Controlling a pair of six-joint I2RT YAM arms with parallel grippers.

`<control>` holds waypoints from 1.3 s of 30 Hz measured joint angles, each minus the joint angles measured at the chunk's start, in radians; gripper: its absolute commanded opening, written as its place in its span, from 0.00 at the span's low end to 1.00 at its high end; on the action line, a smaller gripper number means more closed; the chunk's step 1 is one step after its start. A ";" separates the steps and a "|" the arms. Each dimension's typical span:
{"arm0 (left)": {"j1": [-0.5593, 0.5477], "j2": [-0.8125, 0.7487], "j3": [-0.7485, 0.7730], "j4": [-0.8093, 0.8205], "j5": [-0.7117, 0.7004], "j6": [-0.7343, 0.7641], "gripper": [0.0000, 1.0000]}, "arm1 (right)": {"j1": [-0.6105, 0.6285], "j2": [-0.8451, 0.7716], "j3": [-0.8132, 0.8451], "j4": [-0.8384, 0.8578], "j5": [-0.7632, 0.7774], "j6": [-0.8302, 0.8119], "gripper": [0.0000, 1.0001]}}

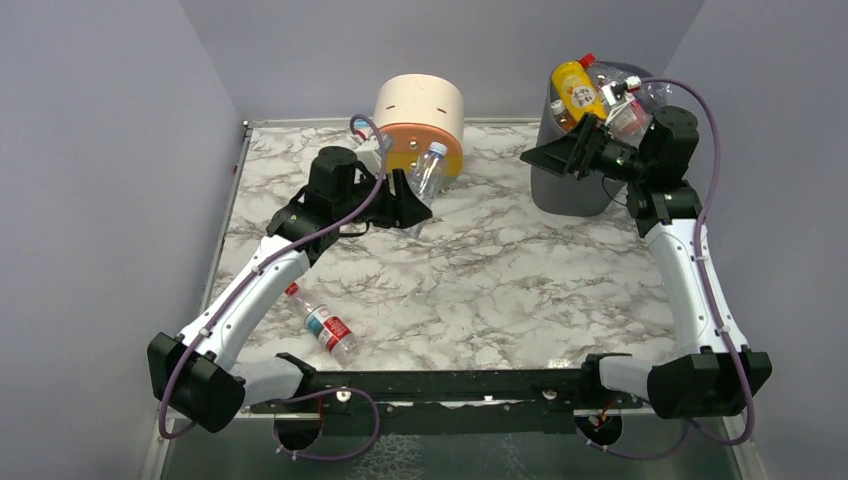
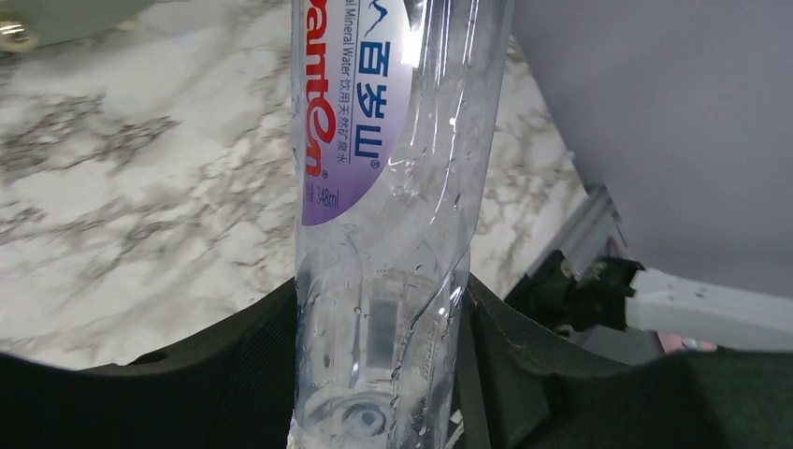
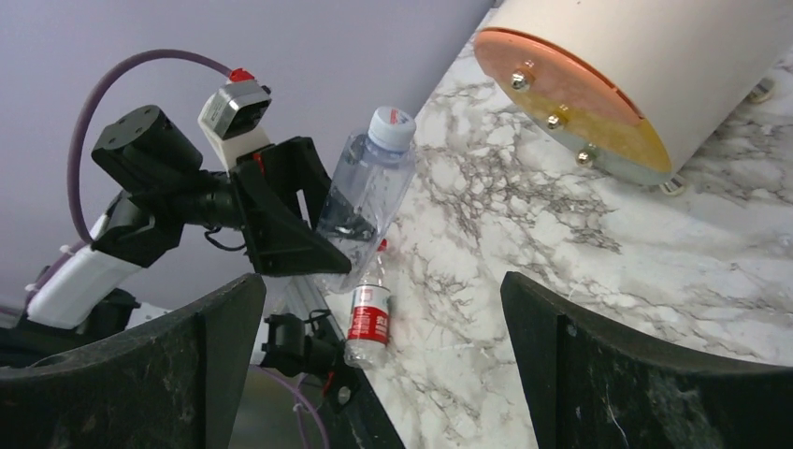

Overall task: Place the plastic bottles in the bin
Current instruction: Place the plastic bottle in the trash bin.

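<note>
Marbled worktop (image 1: 520, 290) carries a grey mesh bin (image 1: 560, 195), heaped above its rim with bottles (image 1: 578, 90), so more may roll off. Left of the bin a cream drum (image 1: 420, 105) lies on its side. Right hand (image 1: 560, 155), just at the bin's front, gapes wide, empty. Left hand (image 1: 418, 200), well left of the bin, clamps a clear bottle (image 1: 430, 168) near its base: light, thin-walled, slick, easily dented. Farther left lies one labelled bottle (image 1: 326, 326); take it mid-body.

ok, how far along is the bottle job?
Done: bin heaped with bottles, a yellow bottle on top. In hand: left gripper holds a clear purple-labelled water bottle above the table. Left: binning that, plus the red-labelled bottle lying by the left arm. Idle: right gripper open, empty, beside the bin.
</note>
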 measured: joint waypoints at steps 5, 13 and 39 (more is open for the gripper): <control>-0.070 0.026 -0.013 0.148 0.140 -0.041 0.57 | 0.017 0.076 0.005 0.042 -0.054 0.060 1.00; -0.159 0.146 -0.013 0.303 0.227 -0.074 0.57 | 0.073 0.109 0.005 0.060 -0.061 0.079 1.00; -0.224 0.235 -0.007 0.546 0.257 -0.171 0.59 | 0.209 0.151 0.053 -0.101 0.100 -0.062 0.47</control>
